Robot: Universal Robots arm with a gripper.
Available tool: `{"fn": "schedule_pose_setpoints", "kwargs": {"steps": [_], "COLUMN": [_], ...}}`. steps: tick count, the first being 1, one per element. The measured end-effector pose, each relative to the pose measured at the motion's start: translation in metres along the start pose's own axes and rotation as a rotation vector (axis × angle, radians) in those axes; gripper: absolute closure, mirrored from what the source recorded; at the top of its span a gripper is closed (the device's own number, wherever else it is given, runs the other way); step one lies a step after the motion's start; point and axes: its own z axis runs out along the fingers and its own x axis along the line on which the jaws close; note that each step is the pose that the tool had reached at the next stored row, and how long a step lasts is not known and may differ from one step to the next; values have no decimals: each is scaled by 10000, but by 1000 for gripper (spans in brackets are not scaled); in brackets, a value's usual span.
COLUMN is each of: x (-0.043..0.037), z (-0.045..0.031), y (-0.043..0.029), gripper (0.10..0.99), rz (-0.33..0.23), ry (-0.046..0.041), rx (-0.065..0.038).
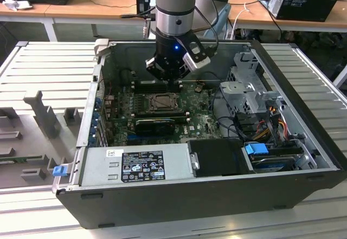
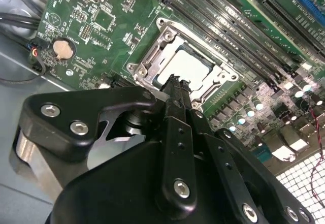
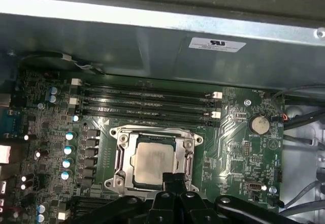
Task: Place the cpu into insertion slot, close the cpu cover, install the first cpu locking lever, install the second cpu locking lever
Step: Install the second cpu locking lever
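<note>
The cpu (image 3: 151,159), a pale silver square chip, lies flat in the insertion slot (image 1: 162,102) on the green motherboard. The cpu cover (image 3: 123,152), a grey metal frame, lies down around it, and the chip's face (image 2: 187,66) shows through its opening. My gripper (image 3: 175,177) hangs low over the socket's edge, fingers pressed together and nothing seen between them. In the second wrist view the fingertips (image 2: 175,84) reach the cover's rim beside the chip. In the exterior view the gripper (image 1: 168,79) stands just behind the socket, inside the open computer case.
Long black memory slots (image 3: 147,99) run beside the socket, towards the case wall (image 3: 152,46). A coin battery (image 3: 259,124) and loose cables (image 3: 299,117) sit at one side. The power supply (image 1: 141,163) and a drive cage (image 1: 249,87) crowd the case.
</note>
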Motion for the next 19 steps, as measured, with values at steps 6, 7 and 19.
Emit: {"fn": "schedule_pose_setpoints", "kwargs": {"steps": [6,7,19], "x": [16,20,37], "z": [-11,3,114], "y": [-194,-238,-307], "gripper": [980,980,980], "rz": [2,4,-256], "ry": [28,58,270], "rx": [-2,-4,-55]}}
